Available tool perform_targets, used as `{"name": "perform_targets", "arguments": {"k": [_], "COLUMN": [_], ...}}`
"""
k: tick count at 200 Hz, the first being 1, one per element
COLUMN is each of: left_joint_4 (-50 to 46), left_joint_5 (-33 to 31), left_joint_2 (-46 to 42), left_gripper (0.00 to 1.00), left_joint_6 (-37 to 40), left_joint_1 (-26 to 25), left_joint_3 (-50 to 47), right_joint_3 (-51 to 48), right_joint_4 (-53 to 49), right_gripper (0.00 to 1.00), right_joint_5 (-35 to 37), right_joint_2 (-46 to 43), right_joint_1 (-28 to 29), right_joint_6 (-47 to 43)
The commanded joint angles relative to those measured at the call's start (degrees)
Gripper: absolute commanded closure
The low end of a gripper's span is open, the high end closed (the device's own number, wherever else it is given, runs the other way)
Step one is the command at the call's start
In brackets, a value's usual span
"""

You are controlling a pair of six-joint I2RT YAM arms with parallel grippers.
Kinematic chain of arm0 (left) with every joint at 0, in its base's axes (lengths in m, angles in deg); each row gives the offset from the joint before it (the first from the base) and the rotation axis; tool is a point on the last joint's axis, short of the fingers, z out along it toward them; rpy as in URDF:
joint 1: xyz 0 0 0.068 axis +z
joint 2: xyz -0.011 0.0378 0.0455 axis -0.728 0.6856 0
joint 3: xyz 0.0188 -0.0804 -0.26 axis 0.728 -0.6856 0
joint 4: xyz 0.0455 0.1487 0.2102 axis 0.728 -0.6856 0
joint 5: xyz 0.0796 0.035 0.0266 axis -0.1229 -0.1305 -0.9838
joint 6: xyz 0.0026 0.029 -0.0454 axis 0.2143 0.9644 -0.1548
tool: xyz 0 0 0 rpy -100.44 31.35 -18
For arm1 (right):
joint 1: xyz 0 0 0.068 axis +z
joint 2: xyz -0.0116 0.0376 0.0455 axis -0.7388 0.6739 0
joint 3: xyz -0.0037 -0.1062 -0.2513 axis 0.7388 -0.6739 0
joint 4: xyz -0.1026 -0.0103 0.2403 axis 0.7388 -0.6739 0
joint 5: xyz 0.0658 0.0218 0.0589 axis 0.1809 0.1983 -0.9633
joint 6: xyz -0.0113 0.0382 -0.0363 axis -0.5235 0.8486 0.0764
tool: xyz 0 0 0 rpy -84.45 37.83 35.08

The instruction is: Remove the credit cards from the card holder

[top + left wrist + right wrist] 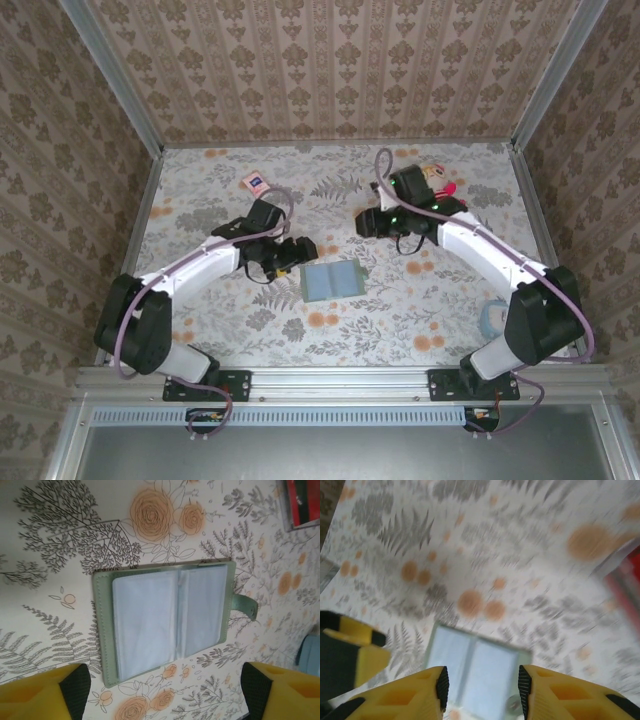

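The card holder (pixel 332 281) lies open flat on the flowered table, grey-green with pale clear sleeves inside (pixel 165 620) and its strap pointing sideways. The credit cards are hidden or out of view. My left gripper (pixel 298 255) hovers just left of the holder. In its wrist view it is open (pixel 165 690), with the holder just beyond its yellow fingers. My right gripper (pixel 372 222) hangs above the table beyond the holder's far right corner. Its jaws stand apart with nothing in them (pixel 483 687), and the holder (pixel 475 672) shows blurred below them.
A small pink-and-white packet (pixel 254 182) lies at the back left. A pink-and-white stuffed toy stands at the back right, behind the right arm. A pale blue object (pixel 492 318) sits near the right arm's base. Metal rails edge the table.
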Motion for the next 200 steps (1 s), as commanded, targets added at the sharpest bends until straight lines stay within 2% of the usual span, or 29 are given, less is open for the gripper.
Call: {"name": "perform_targets", "arguments": {"k": [1, 59, 106, 140, 200], "left_joint_4": [1.57, 2.16, 1.7, 1.35, -0.48], "left_joint_5": [-1.82, -3.95, -5.36, -5.74, -6.88], "left_joint_2": [1.73, 4.5, 6.7, 8.51, 11.86], "left_gripper": [0.21, 0.41, 0.53, 0.58, 0.59], "left_joint_6": [-2.98, -3.75, -2.93, -2.85, -1.52], "left_joint_1": [-1.08, -2.77, -4.0, -4.79, -5.78], "left_joint_3": [1.62, 1.78, 1.85, 1.95, 3.42], "right_joint_3": [-2.67, -3.58, -0.29, -0.03, 0.16], "right_joint_4": [2.12, 3.68, 1.58, 0.05, -1.25], "right_gripper": [0.59, 0.6, 0.6, 0.6, 0.6], "right_joint_5": [0.29, 2.49, 4.07, 6.14, 7.22], "right_joint_2": [1.18, 8.62, 13.43, 15.33, 18.5], "right_joint_1": [2.64, 9.07, 12.31, 12.36, 12.36], "right_joint_6": [10.03, 17.41, 17.26, 17.69, 17.7]}}
